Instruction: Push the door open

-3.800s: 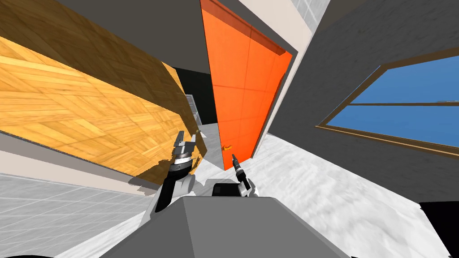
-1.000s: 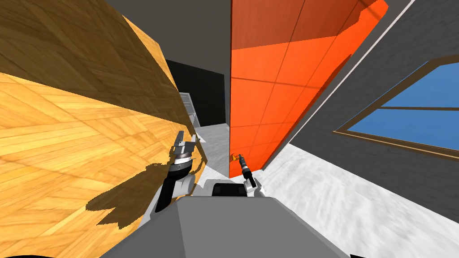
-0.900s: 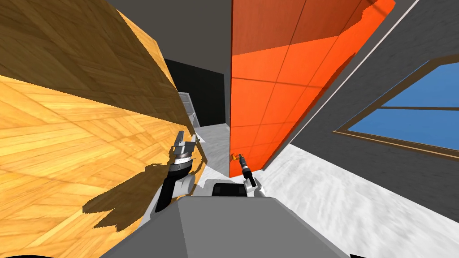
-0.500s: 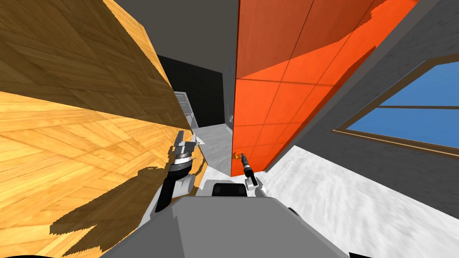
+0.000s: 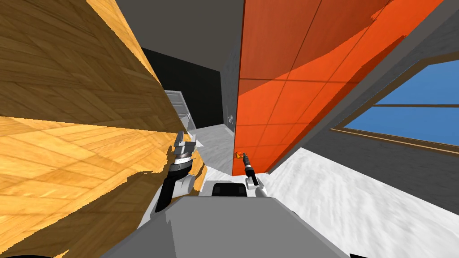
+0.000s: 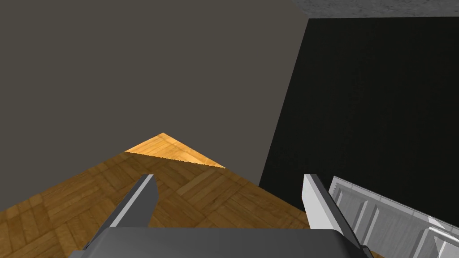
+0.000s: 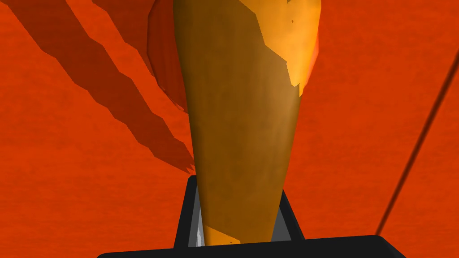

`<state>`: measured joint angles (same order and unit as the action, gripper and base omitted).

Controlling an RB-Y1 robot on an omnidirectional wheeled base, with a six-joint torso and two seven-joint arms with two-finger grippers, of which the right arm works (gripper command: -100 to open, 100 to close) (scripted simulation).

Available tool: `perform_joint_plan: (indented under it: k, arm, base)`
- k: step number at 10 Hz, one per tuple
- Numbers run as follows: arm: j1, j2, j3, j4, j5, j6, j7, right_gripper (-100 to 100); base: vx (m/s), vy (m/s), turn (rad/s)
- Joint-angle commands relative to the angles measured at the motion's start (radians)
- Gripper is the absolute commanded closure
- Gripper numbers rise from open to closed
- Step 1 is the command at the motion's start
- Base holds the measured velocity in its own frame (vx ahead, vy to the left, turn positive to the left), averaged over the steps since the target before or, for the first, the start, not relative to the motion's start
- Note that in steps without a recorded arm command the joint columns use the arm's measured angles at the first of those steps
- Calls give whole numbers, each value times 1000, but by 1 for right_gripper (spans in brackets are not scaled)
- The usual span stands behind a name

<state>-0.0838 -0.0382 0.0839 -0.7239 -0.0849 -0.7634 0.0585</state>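
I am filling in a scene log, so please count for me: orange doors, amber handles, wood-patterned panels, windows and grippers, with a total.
orange door: 1
amber handle: 1
wood-patterned panel: 1
window: 1
grippers: 2, the left gripper and the right gripper
Total: 6

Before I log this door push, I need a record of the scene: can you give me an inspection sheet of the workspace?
Surface: pale grey floor.
Job's things: orange door, standing ajar; brown handle low on it.
Clutter: nothing seen.
Grippers: right claw shut on the handle; left claw open, holding nothing, beside the wooden wall.
Cables: nothing seen.
Surroundings: wooden wall on my left, window on my right, black area and a white panelled piece beyond the gap.
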Motion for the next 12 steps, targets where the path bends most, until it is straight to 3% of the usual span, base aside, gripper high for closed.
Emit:
perform_joint_plan:
  k: [1,4,6,12]
  arm:
    - [-11,9,-16,7,-7,-4,2,100]
    - [-15,30,-43,11,-19,-5,9,100]
    - [-14,-4,-66,17,-29,-12,16,100]
    - [-15,-28,-105,16,-49,-15,43,100]
  base:
    - [132,116,-63]
    - [143,125,-67]
    - [92,23,-62]
    - [187,14,-43]
